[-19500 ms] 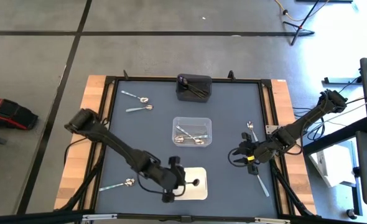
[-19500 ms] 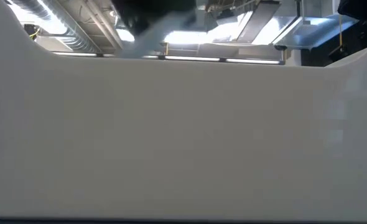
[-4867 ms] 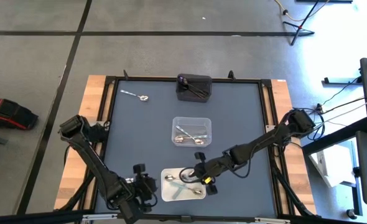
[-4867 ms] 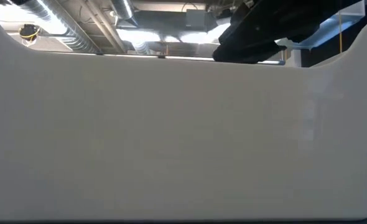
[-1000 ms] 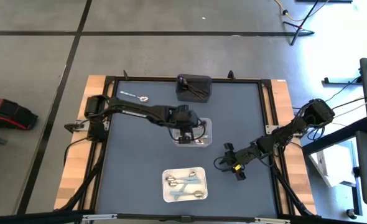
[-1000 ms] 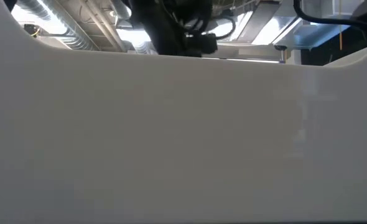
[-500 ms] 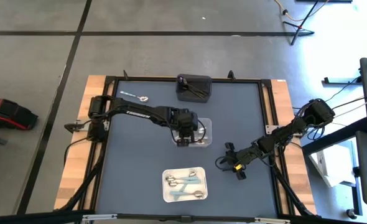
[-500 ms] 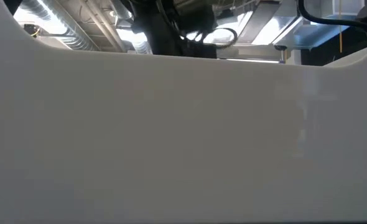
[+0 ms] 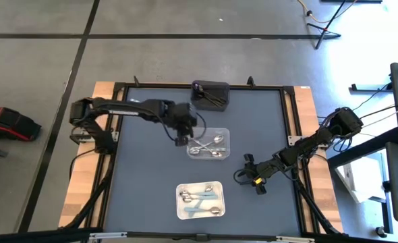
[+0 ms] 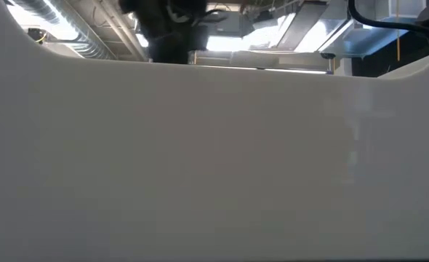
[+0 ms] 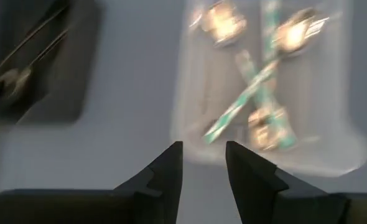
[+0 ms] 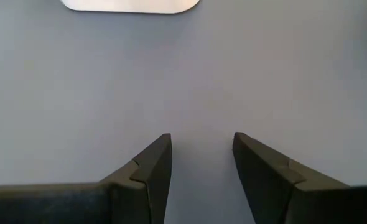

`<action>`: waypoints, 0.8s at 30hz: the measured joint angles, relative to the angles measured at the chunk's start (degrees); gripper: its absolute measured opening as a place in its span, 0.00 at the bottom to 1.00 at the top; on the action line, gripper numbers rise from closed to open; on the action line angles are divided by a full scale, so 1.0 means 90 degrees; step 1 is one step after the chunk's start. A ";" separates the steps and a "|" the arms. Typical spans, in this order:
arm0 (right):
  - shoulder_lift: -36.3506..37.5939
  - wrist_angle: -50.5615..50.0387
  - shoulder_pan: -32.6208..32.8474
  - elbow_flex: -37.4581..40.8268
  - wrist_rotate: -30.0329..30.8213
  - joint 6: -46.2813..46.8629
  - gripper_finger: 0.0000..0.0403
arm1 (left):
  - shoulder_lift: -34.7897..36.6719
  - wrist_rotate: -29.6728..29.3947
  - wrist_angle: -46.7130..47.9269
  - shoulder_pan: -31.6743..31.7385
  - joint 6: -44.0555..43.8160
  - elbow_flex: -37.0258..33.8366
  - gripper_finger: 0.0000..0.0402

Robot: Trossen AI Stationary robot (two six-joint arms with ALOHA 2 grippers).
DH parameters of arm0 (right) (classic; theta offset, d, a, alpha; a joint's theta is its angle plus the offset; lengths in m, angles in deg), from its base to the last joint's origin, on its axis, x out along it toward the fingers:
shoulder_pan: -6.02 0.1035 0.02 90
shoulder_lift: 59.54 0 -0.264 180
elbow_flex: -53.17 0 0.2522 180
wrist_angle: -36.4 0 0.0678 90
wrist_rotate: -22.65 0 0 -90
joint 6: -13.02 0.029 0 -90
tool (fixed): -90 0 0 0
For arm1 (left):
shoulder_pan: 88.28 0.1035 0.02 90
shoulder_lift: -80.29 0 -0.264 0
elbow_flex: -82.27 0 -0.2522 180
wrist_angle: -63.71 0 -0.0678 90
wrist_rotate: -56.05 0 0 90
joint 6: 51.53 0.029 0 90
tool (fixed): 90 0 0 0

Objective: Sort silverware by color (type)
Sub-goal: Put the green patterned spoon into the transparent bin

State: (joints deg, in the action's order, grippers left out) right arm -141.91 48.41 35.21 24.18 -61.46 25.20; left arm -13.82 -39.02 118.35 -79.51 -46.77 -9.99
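No readable writing anywhere except the maker's name, TROSSEN, on the left arm. Low view blocked by a white tray (image 10: 214,160) wall. Right gripper (image 9: 243,177) waits, fingers apart, empty. Left gripper (image 9: 181,141) – fingers parted, empty – beside the clear tray (image 9: 224,138) holding blurred spoons (image 11: 258,87). Black tray (image 9: 210,100) farthest.

Low view blocked by white tray (image 10: 214,160)

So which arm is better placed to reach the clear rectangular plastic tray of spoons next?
Left. The left gripper hangs open right beside the clear rectangular plastic tray; the right gripper sits open over the dark mat, farther off.
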 joint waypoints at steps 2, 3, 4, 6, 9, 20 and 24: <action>0.0000 -0.0001 0.0000 0.0000 0.0000 -0.0004 0.42 | 0.0363 -0.0175 -0.0026 0.0231 -0.0017 -0.0349 0.29; 0.0000 0.0004 0.0000 0.0000 -0.0002 -0.0011 0.42 | 0.0543 -0.0270 -0.0049 0.0351 -0.0033 -0.0521 0.29; 0.0000 0.0013 0.0000 0.0000 0.0013 -0.0011 0.42 | 0.0736 -0.0369 -0.0043 0.0493 -0.0057 -0.0718 0.29; -0.0002 0.0014 0.0000 0.0000 0.0064 -0.0013 0.42 | 0.1032 -0.0517 -0.0034 0.0805 -0.0095 -0.1130 0.29; -0.0002 0.0017 0.0000 0.0000 0.0127 -0.0014 0.42 | 0.1411 -0.0854 0.0002 0.1331 -0.0117 -0.1673 0.29; -0.0002 0.0068 0.0000 -0.0005 0.0287 -0.0050 0.42 | 0.1375 -0.1469 0.0155 0.2740 -0.0495 -0.2404 0.29; -0.0002 0.0021 0.0000 -0.0005 0.0284 -0.0045 0.42 | 0.1023 -0.1157 0.0271 0.3460 0.0024 -0.2399 0.29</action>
State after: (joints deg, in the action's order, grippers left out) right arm -141.93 48.60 35.21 24.14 -58.90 24.80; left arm -4.62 -49.44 120.79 -48.37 -46.56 -31.58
